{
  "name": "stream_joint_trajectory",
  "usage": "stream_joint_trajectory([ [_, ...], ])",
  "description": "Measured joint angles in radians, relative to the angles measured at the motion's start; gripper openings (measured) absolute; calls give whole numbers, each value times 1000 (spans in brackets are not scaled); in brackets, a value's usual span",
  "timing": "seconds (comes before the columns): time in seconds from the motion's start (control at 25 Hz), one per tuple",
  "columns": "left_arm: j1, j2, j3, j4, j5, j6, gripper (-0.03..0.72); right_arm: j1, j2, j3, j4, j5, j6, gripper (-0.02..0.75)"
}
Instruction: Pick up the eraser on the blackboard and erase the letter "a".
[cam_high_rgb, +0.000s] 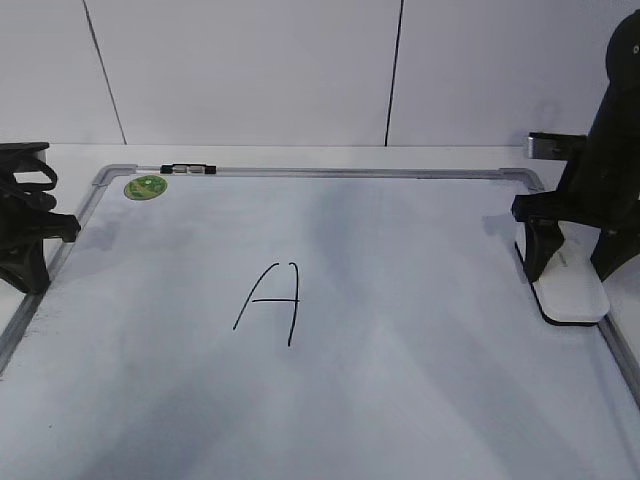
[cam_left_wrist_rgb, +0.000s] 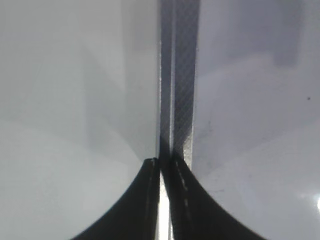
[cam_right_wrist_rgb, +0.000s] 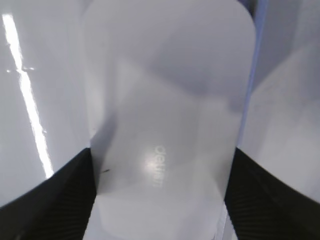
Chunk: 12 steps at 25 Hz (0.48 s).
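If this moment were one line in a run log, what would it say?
right gripper: around eraser, board's right edge | left gripper: shut, idle | blackboard: only capital A visible

left tool (cam_left_wrist_rgb: 161, 172) – closed | right tool (cam_right_wrist_rgb: 160, 200) – jaws spread, lowered

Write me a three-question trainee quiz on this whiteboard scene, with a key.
1. True or false: the left hand has its fingers closed together, at the frame of the blackboard.
2. Which marking shows on the blackboard? A) a capital "A" B) a digit C) a drawn circle
3. Fill in: the eraser lies between the fingers of the ___ hand.
Key: 1 true; 2 A; 3 right, since the right hand straddles the eraser at the board's right edge.
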Motion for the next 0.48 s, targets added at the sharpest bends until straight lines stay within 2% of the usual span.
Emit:
stream_joint_trajectory([
  [0.12, 0, 0, 0, 0, 0, 0, 36, 0, 0, 0, 0, 0, 0, 610],
  [0.28, 0, 0, 0, 0, 0, 0, 36, 0, 0, 0, -8, 0, -8, 659],
  [0.48, 0, 0, 0, 0, 0, 0, 36, 0, 0, 0, -26, 0, 0, 669],
])
